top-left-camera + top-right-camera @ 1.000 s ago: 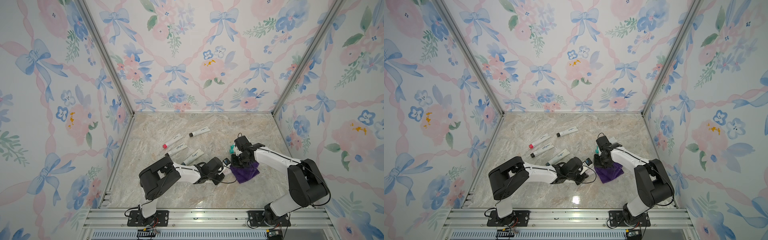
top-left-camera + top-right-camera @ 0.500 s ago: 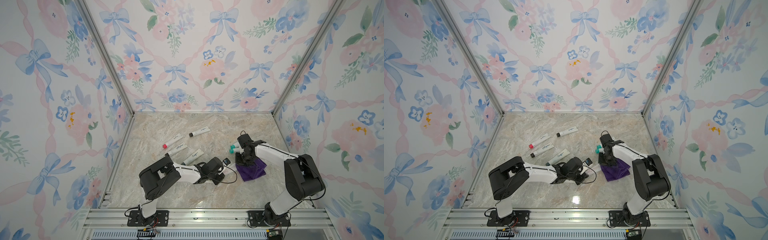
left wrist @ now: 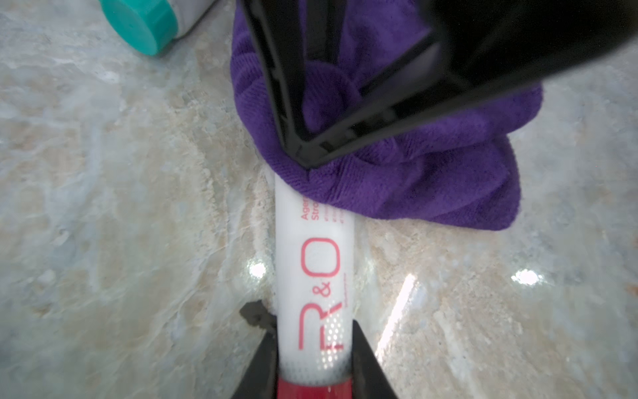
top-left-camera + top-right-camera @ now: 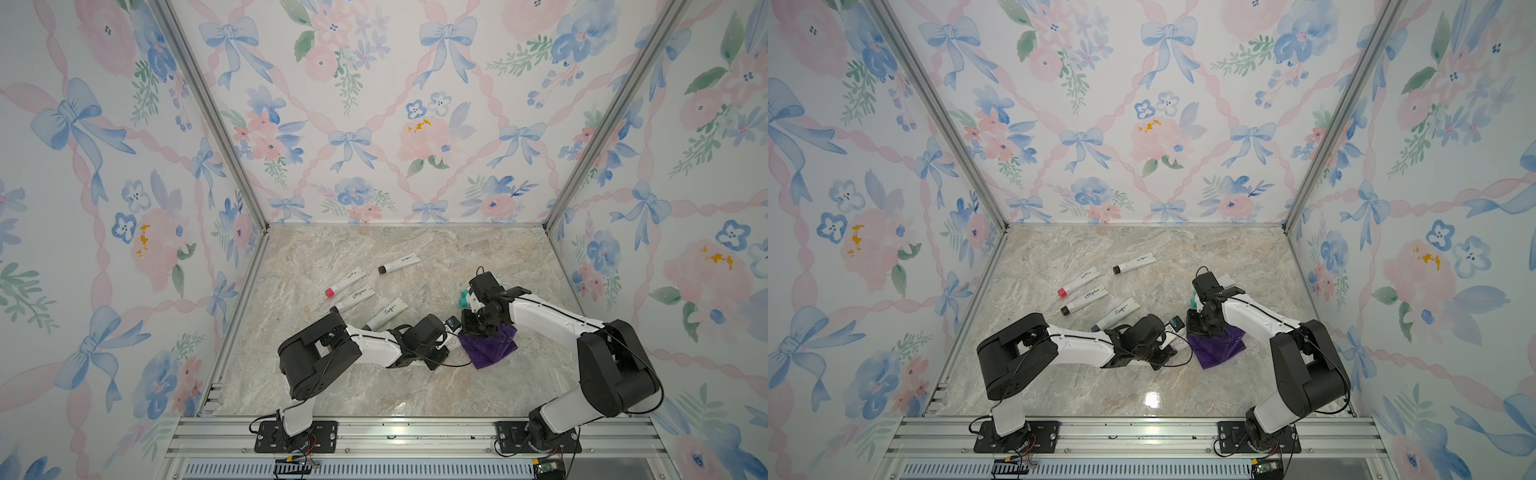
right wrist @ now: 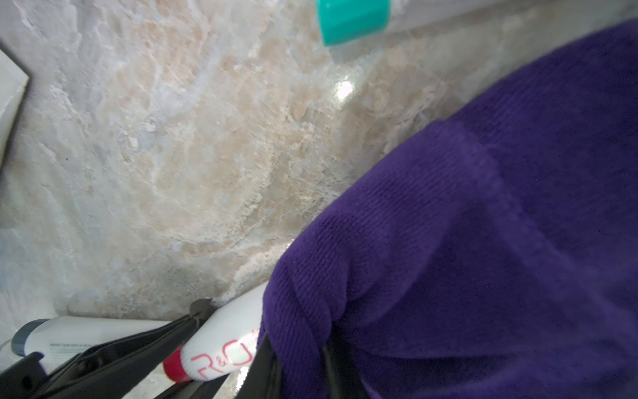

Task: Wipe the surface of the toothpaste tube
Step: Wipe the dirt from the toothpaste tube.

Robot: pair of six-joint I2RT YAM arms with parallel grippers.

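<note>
While we kept the toothpaste tube (image 3: 314, 276) lying along the marble table (image 4: 374, 386), our left gripper (image 3: 313, 362) was pinched nearly shut on its red-capped end. The tube's long axis ran straight out from those jaws toward the right arm. Our right gripper (image 3: 307, 159) was partly closed on a bunched purple cloth (image 3: 414, 186), and the cloth lay over the tube's far end, touching it. The printed middle was bare between cloth and left jaws. We judged that the coming stroke had to follow that axis, the right arm travelling while the left anchored. A teal-capped tube (image 3: 141, 24) lay near the cloth — a possible snag.
</note>
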